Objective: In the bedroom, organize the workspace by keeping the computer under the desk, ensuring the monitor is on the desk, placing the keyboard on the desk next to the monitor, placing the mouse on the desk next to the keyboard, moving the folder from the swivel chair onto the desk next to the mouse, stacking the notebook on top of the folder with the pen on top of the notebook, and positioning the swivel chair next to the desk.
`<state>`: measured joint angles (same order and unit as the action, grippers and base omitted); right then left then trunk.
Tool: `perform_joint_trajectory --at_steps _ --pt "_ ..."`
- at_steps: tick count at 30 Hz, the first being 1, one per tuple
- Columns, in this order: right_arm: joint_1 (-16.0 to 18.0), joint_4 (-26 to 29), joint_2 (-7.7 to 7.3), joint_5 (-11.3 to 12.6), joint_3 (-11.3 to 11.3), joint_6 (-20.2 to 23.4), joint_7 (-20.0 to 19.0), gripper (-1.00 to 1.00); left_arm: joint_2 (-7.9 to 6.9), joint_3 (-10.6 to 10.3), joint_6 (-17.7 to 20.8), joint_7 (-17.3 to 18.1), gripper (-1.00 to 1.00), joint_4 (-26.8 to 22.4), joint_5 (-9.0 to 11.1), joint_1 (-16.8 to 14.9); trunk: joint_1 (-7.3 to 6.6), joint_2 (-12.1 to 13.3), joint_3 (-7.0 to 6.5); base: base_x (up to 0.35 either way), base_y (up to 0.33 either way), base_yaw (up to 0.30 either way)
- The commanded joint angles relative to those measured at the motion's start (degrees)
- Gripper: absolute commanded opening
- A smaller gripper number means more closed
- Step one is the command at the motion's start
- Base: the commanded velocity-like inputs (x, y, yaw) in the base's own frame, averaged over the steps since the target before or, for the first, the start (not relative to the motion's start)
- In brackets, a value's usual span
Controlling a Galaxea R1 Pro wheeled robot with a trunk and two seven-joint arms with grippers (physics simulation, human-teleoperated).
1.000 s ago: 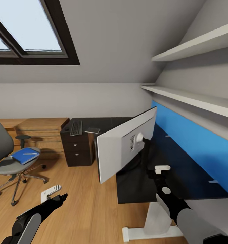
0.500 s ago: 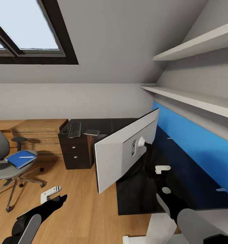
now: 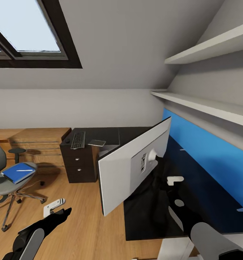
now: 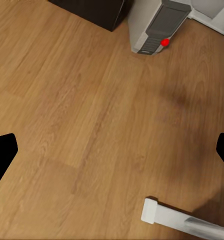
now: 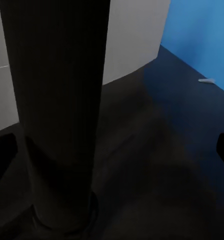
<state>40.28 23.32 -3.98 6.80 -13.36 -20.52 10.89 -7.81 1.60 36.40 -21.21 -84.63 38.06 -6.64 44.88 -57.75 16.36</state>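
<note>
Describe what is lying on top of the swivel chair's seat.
On the swivel chair lies the blue folder, with the thin white pen resting on it. Whatever part of the seat lies beneath the folder is covered, so anything under it cannot be seen.

Monitor upright on glossy black desk, white back showing.

Dark-framed skylight, white wall shelves, blue wall panel, low oak cabinets.
</note>
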Motion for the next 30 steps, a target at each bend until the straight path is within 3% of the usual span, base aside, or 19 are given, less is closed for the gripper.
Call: perform_joint_trajectory --at_steps 1,30 --pt "0.06 -0.03 -0.06 0.66 -0.44 -0.23 0.27 1.0 -0.01 -0.02 0.17 -0.5 1.0 -0.07 0.61 -0.04 0.01 -0.05 0.07 0.017 0.0 0.0" --pt "0.06 -0.03 -0.13 0.58 -0.44 -0.26 0.27 1.0 -0.01 -0.02 0.08 -0.57 1.0 0.08 0.73 -0.04 0.01 -0.05 0.07 0.035 0.024 0.0"
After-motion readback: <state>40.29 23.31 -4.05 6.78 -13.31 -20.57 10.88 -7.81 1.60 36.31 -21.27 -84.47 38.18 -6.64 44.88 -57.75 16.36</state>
